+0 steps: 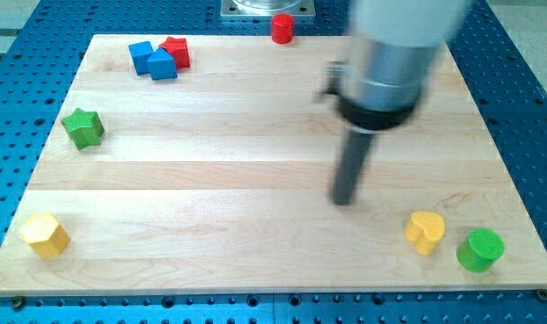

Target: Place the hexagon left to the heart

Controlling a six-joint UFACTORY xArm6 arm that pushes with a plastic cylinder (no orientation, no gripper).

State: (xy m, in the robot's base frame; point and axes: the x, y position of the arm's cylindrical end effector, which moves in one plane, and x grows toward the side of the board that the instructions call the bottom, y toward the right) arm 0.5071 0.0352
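Hexagon (45, 235) at desk (255, 252) bottom-left corner, heart (425, 231) near bottom-right. My tip (345, 200), a bare rod holding nothing, mid-desk, well apart from both. Light, rigid, probably slides easily; push its left face.

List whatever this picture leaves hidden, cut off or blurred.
- The arm's upper body: cut off by the view's top edge and motion-blurred.
- My tip: blurred, so whether it touches the board cannot be told; it is apart from the yellow heart and far from the yellow hexagon.
- Red block: partly covered by the blue blocks; shape unclear.
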